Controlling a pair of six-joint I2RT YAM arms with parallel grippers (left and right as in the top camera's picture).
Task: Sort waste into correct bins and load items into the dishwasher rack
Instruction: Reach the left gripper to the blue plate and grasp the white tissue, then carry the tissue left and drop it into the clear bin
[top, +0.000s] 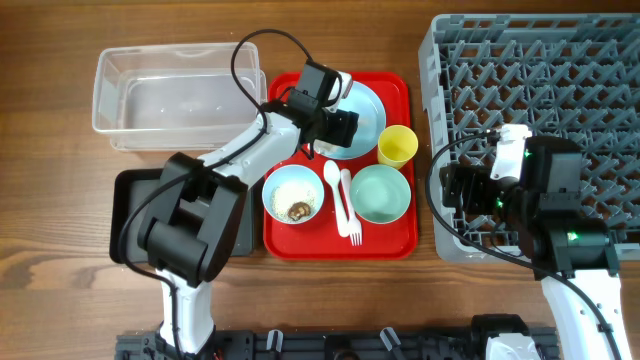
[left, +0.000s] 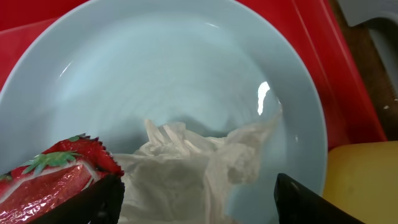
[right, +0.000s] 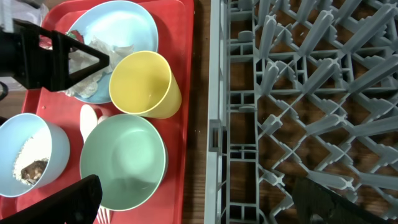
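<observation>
Far left, top: clear tub (top: 175, 95), nothing seen inside. Below it: black tray (top: 125, 215), half hidden under the left arm. Neither bin loaded, so judged early in the waste-sorting step.

Left arm: stretched up and rightward from the near edge, wrist pitched down over the pale blue plate (top: 365, 125) at the back of the red serving tray (top: 395, 245). At its end, left gripper (left: 199, 208) spread wide, low over the plate, straddling the crumpled tissue (left: 186, 168). Beside that, red wrapper (left: 53, 177) lying against one finger (left: 93, 202); touching or merely overlapping, cannot tell this close.

Next move, as judged: drop slightly, close on the tissue alone, lift, carry left to a bin. Calls for a pinch on paper, not wrapper or plate.

Middle: blue bowl (top: 293, 195) with rice-like crumbs and a brown bit; white spoon (top: 333, 180) and fork (top: 352, 222); teal bowl (top: 381, 193); yellow cup (top: 397, 146). All on the red tray, none racked.

Far right: right gripper (right: 202, 208) wide apart, holding nothing, hovering at the left edge of the dishwasher rack (top: 560, 60).
</observation>
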